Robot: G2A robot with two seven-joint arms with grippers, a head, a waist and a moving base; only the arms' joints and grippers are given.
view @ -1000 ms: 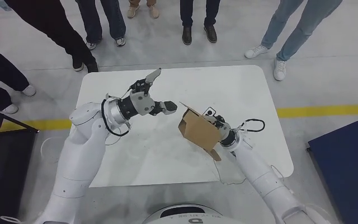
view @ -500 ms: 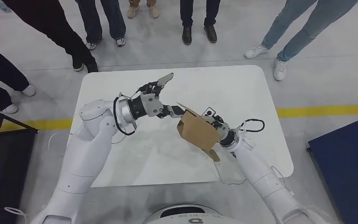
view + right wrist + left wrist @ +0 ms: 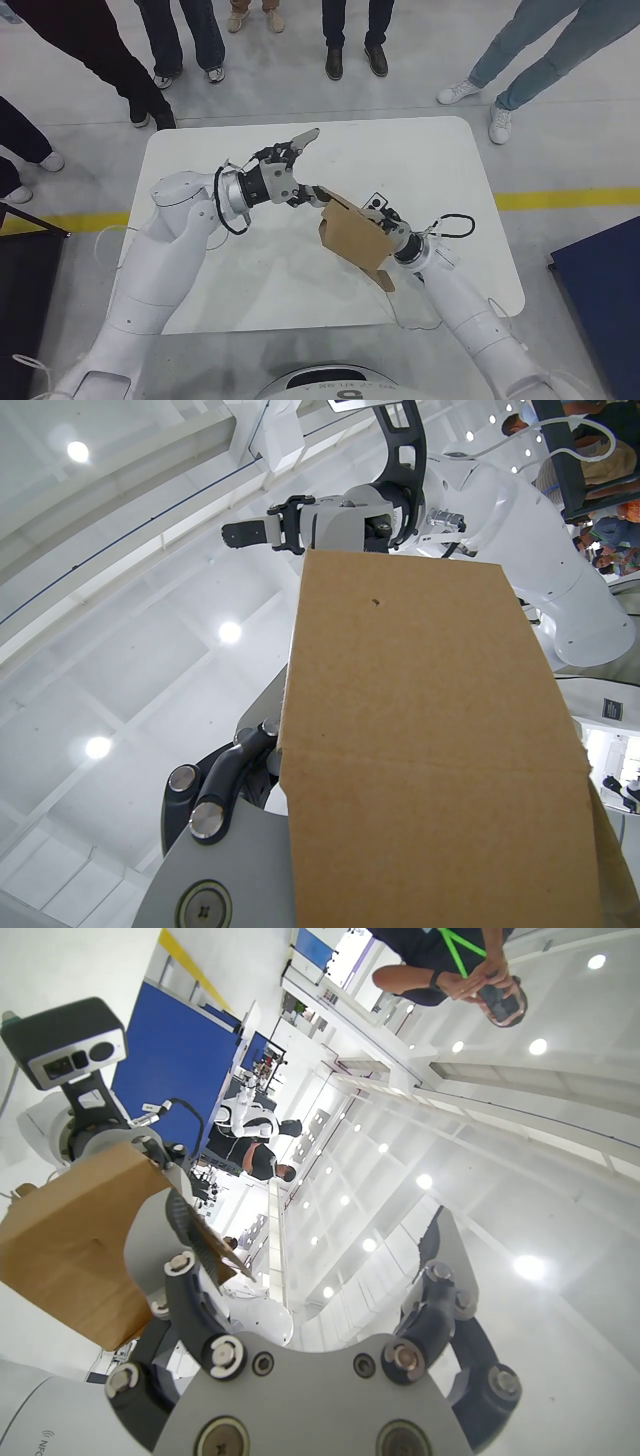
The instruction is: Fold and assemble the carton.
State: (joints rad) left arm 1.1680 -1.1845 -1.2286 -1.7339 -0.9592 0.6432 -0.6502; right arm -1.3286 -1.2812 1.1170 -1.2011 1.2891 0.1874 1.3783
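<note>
A brown carton [image 3: 355, 238] hangs tilted above the middle of the white table [image 3: 440, 160]. My right gripper [image 3: 385, 222] is shut on its right side, and in the right wrist view the carton [image 3: 425, 725] covers most of that gripper. My left gripper [image 3: 312, 167] stands wide open just left of the carton. Its near finger [image 3: 320, 196] lies against the carton's upper left flap, while its far finger [image 3: 304, 138] points away over the table. In the left wrist view one finger [image 3: 187, 1223] presses on the flap edge of the carton [image 3: 65, 1248].
Several people's legs and shoes [image 3: 350, 62] stand along the table's far side. A blue panel [image 3: 600, 290] lies on the floor to the right, and a dark stand [image 3: 20, 270] is at the left. Bare tabletop lies around the carton.
My left gripper has moved right, from just short of the carton to touching its upper left flap. The carton and the right arm have hardly shifted.
</note>
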